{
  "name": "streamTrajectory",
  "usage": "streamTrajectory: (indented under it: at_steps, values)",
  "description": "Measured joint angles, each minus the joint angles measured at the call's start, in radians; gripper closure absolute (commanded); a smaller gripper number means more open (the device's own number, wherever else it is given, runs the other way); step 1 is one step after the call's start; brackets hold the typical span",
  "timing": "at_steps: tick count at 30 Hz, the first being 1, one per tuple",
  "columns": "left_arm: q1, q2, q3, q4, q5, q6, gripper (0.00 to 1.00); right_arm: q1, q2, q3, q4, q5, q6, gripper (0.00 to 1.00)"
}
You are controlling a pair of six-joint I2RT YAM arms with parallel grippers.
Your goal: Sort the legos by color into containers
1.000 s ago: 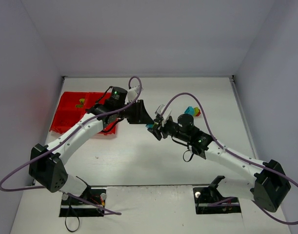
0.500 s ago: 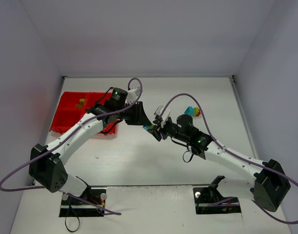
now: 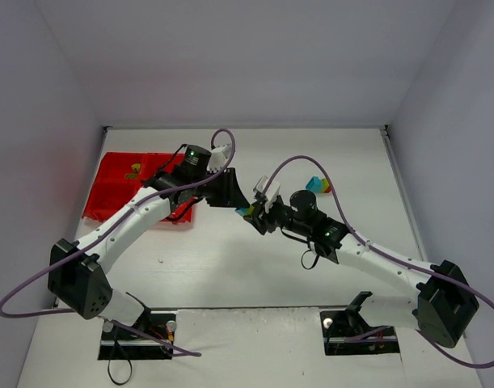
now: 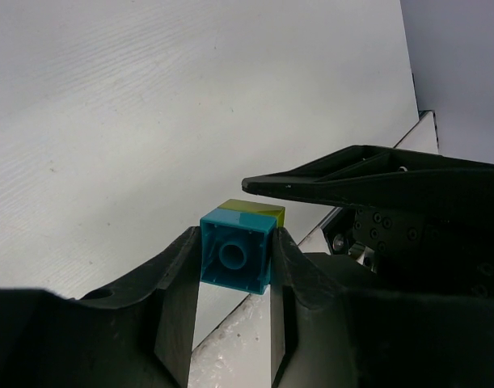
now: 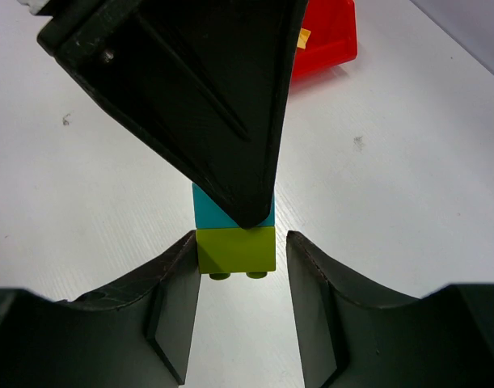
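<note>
Joined pair: a teal brick [image 4: 236, 257] and a lime brick [image 5: 236, 250] are pressed together. They hang between the two arms over the middle of the worktop [image 3: 230, 267], apparently lifted off it and well apart from the tray [image 3: 109, 194].
Left gripper [image 4: 235, 242]: its fingers [image 4: 178, 299] are clamped on the teal brick, both touching its sides. The brick's hollow underside faces the wrist camera.
Right gripper [image 5: 242, 240]: its fingers [image 5: 170, 307] bracket the lime brick. One touches it and a sliver of white shows at the other, so I cannot tell whether the grip is made.
Why held so: two colours stuck together cannot share a compartment, so each arm probably takes one half to pull them apart.
Tray: glossy red, it sits at the far left of the worktop, partly hidden by the left arm. Small lime and yellow pieces [image 3: 134, 170] lie in a far compartment.
Loose bricks [image 3: 318, 185]: a little heap of teal, red and yellow waits at the far right, near the right arm's cable.
Surface: the worktop is white and matt, with a faint grain and a few dark specks.
Room: plain pale grey walls [image 3: 247, 65] box in the worktop at the back and both sides.
</note>
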Motion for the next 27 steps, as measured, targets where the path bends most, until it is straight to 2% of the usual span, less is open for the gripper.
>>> streamTrajectory:
  at_steps: [2,3,4,6,18,27]
  values:
    - [0.000,0.000,0.000,0.000,-0.001,0.000,1.00,0.000,0.002,-0.002,0.004,0.000,0.001,0.59]
    - [0.000,0.000,0.000,0.000,-0.001,0.000,1.00,0.000,0.002,-0.002,0.006,-0.002,0.001,0.77]
    - [0.000,0.000,0.000,0.002,-0.006,0.000,1.00,0.000,0.003,-0.002,0.006,-0.010,-0.003,0.87]
    - [0.000,0.000,0.002,0.001,-0.007,0.003,1.00,0.000,0.005,-0.002,0.010,-0.011,0.004,1.00]
    - [0.042,0.000,0.021,-0.043,0.015,0.013,1.00,0.006,0.009,-0.032,0.073,-0.010,0.006,1.00]
    - [0.233,-0.032,0.037,-0.126,-0.018,0.058,1.00,-0.001,0.008,-0.094,0.043,0.048,0.011,1.00]
